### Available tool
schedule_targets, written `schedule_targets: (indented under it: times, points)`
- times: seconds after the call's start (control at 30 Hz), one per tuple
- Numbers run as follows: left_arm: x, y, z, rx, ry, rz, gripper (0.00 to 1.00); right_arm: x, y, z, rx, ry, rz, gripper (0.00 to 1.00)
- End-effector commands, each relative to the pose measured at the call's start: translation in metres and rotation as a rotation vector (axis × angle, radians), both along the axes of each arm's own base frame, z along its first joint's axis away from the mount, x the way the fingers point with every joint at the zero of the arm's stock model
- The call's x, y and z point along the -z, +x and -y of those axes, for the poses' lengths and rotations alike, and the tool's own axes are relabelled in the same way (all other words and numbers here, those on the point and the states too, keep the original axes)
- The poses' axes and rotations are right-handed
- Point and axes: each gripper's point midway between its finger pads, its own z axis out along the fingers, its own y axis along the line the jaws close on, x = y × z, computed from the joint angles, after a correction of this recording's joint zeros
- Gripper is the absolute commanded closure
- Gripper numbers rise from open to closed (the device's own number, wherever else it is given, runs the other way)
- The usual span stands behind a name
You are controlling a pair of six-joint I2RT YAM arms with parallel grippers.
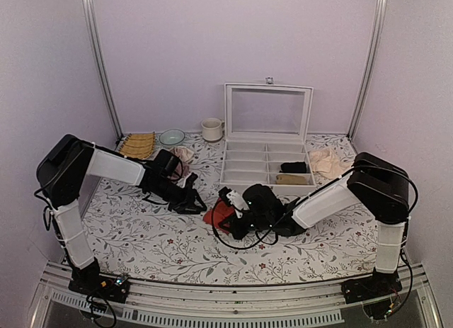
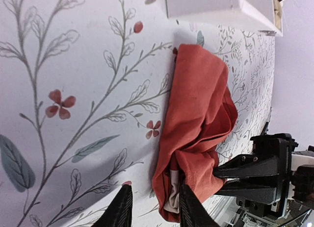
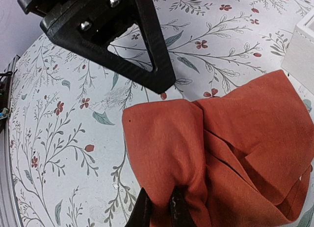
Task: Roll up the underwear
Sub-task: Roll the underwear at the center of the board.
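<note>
The red-orange underwear (image 1: 216, 216) lies bunched on the floral table, between my two grippers. In the left wrist view it (image 2: 196, 104) is folded over on itself, and a strip of cream waistband (image 2: 174, 195) shows at its near end. My left gripper (image 2: 154, 210) is open, with nothing between its fingers, just clear of the underwear. It sits at the left of the cloth (image 1: 195, 202). My right gripper (image 3: 159, 212) is shut on a pinch of the underwear (image 3: 235, 148), at the cloth's right side (image 1: 228, 216).
A white compartment box (image 1: 244, 173) with its lid raised stands just behind, holding a dark and a tan roll. A dusty-pink cloth (image 1: 182, 158), bowl (image 1: 171, 137), cup (image 1: 211, 129) and woven mat (image 1: 138, 145) are back left. A pale beige cloth (image 1: 327, 161) lies right of the box.
</note>
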Motion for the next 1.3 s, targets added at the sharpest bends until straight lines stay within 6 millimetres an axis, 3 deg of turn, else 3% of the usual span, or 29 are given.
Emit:
schedule_targets:
  times: [0.0,0.63,1.27]
  points:
    - [-0.026,0.021,-0.001,-0.045,-0.049,0.049,0.67,0.050,-0.039,0.040,-0.004,-0.125,-0.260,1.00]
    - [-0.026,0.026,-0.004,-0.084,-0.064,0.049,0.67,0.071,-0.053,0.043,-0.008,0.041,-0.682,1.00]
    - [-0.019,0.024,-0.009,-0.106,-0.052,0.058,0.67,0.081,-0.048,0.062,0.139,0.140,-0.912,1.00]
